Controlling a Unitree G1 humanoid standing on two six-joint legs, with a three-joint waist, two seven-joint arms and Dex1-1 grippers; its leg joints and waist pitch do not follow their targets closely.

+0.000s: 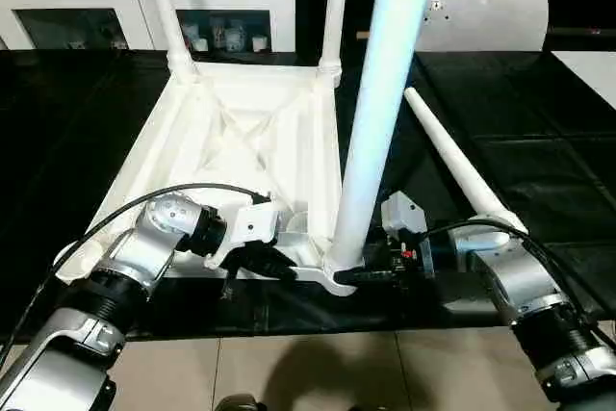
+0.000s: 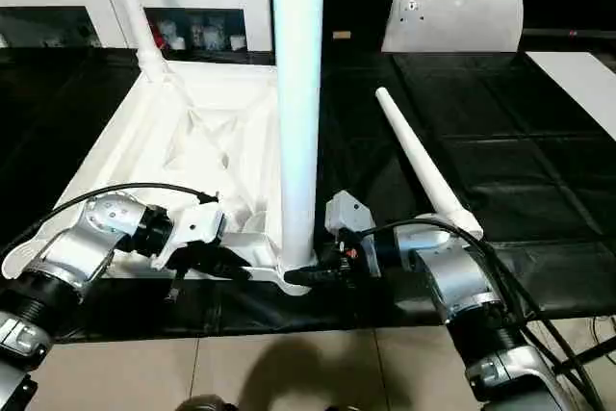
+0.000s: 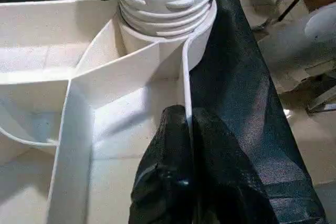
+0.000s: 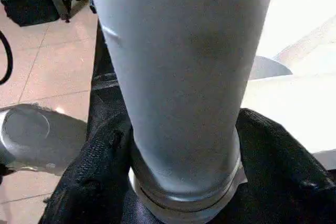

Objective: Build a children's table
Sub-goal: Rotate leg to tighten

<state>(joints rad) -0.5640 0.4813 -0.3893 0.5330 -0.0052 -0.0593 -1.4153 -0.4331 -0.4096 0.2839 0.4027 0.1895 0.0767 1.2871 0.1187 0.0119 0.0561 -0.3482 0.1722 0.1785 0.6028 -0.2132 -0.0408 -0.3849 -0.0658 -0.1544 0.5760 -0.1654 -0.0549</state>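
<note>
The children's table top [image 1: 192, 141] lies upside down on the black-covered surface, ribbed underside up. Two white legs [image 1: 166, 7] [image 1: 334, 7] stand in its far corner sockets. A third leg [image 1: 380, 103] stands upright in the near right corner socket. My right gripper [image 1: 361, 276] reaches in from the right, its black fingers [image 4: 100, 161] hugging both sides of that leg's base. My left gripper [image 3: 186, 124] is shut on the top's thin near rim, just left of that socket. A loose leg [image 1: 452, 156] lies on the black cover to the right.
A white cabinet with glass doors [image 1: 96, 7] stands behind the table top. A flat white board [image 1: 486, 12] leans at the back right, and a white sheet [image 1: 592, 69] lies at the right edge. The work surface ends just before my forearms, with tiled floor [image 1: 289, 372] below.
</note>
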